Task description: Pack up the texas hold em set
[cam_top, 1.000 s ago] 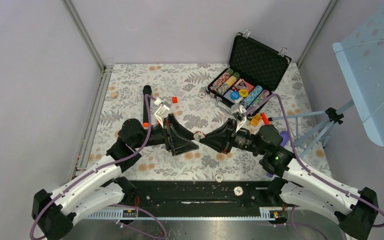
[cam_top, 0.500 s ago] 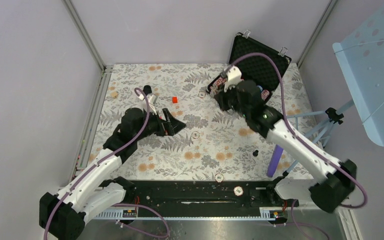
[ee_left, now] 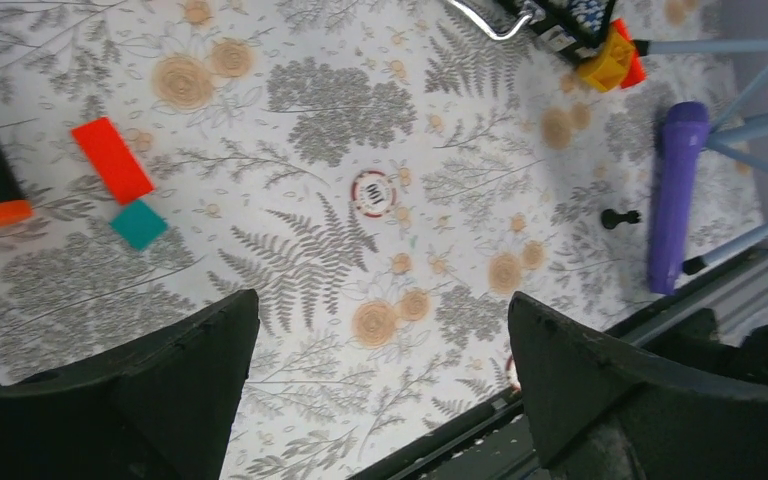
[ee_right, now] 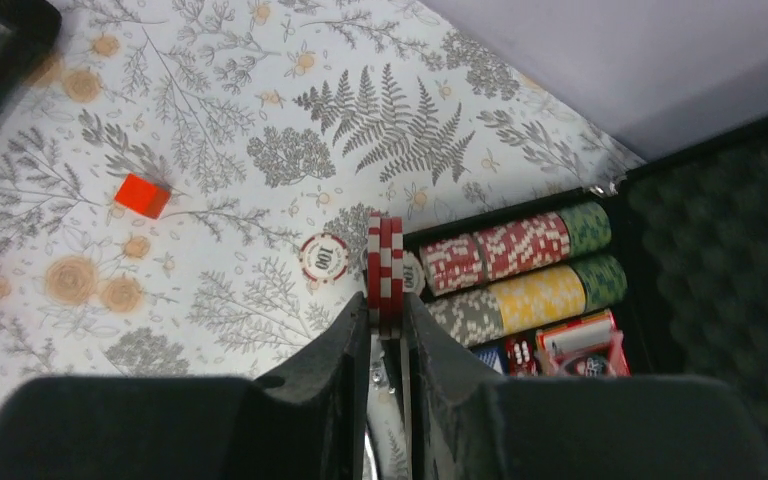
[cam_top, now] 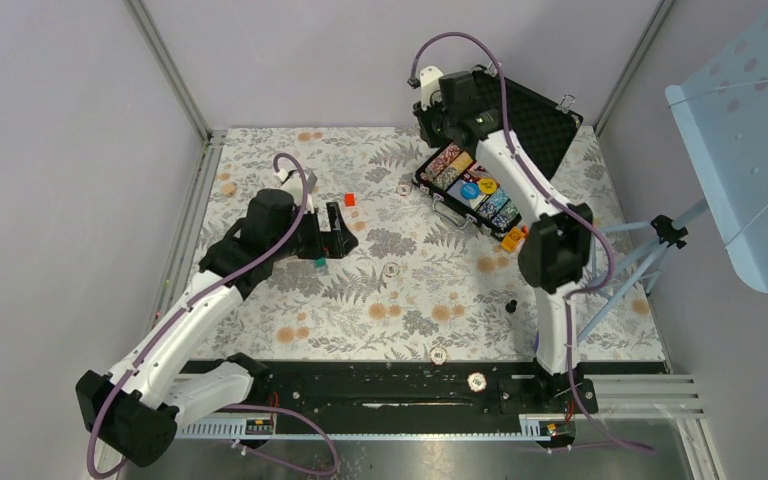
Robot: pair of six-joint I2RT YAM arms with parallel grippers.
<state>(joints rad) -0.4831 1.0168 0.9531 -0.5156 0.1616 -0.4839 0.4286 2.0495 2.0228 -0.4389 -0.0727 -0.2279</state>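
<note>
— Left side first?
— The left gripper [ee_left: 375, 312] gapes wide, holding nothing. A loose chip [ee_left: 373, 193] lies flat on the table [cam_top: 380, 150] ahead of it.
— And the right?
— The right gripper [ee_right: 385, 318] pinches a few red-and-white chips [ee_right: 384, 262] on edge. It is over the open case [cam_top: 540, 125], right of centre at the back of the table, by its chip rows.

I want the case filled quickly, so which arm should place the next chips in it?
Right. Its fingers pinch a stack of red-and-white chips beside the chip rows in the open case. The left fingers stand open and empty over a loose chip mid-table, away from the case.
</note>
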